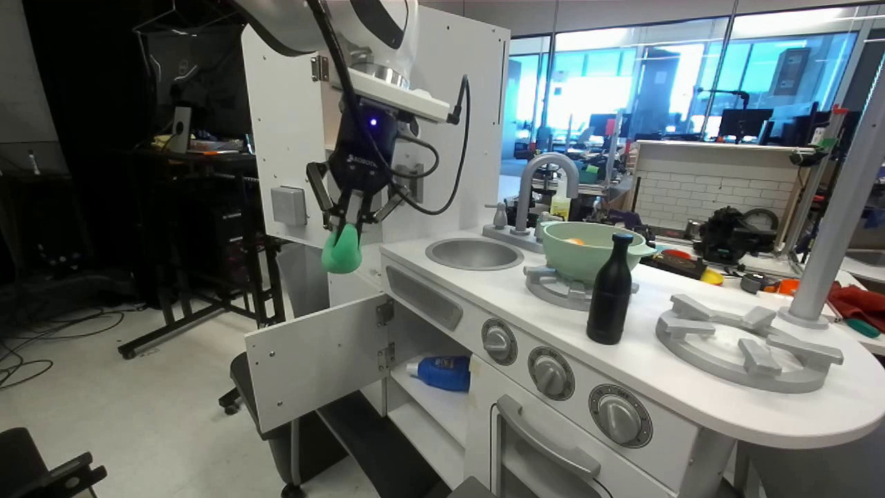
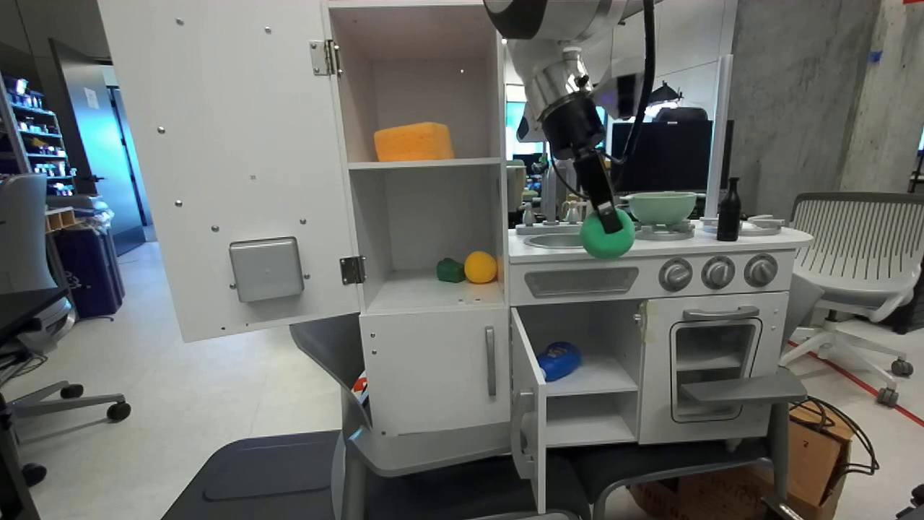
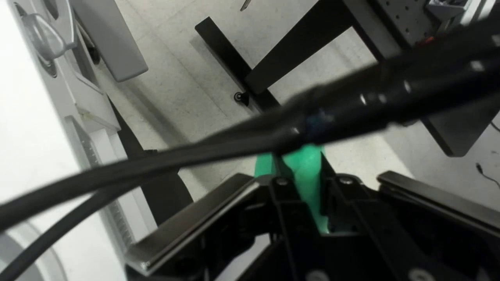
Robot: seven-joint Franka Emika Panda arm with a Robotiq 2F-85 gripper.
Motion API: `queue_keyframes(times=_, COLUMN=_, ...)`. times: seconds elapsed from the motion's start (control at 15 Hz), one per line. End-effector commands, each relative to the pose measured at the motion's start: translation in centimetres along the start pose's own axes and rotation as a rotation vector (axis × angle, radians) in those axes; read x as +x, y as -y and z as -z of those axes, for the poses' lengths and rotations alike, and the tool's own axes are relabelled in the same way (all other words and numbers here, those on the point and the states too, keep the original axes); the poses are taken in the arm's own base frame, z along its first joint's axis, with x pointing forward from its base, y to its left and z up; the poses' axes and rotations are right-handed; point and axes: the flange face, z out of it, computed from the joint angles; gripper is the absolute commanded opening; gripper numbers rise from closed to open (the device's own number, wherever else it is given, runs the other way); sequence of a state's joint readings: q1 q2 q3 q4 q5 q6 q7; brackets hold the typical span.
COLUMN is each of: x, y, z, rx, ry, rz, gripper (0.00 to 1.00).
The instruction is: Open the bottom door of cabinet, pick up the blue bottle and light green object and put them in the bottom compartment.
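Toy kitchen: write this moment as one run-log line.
gripper: closed on light green object, midair; bottom door: open; blue bottle: lying in bottom compartment; pending: stow light green object

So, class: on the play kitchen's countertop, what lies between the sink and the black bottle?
The pale green bowl, on a grey toy burner; both exterior views show this.

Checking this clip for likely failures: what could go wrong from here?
The gripper holds the light green object by its upper part, so it might slip out. The open bottom door juts out, and the gripper could bump it on the way in. The blue bottle already lies in the bottom compartment and may get pushed.
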State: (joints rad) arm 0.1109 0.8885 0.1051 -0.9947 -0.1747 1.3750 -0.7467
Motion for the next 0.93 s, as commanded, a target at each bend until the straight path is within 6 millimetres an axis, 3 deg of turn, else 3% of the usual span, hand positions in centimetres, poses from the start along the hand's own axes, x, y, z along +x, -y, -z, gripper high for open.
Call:
queue_keyframes(times=0.0, x=0.0, y=3.5, z=-2.0, rx=-0.042, ry=0.089, rz=0.047, gripper=0.04)
queue_keyframes(times=0.27, x=1.3, y=7.2, z=-5.7, rx=-0.098, ry=0.169, rz=0.068, gripper=0.04)
queue_keyframes(times=0.6, x=2.7, y=12.6, z=-12.0, rx=-0.175, ry=0.227, rz=0.024, gripper=0.04)
queue_keyframes(times=0.87, x=1.5, y=15.9, z=-16.8, rx=-0.233, ry=0.228, rz=-0.059, gripper=0.04)
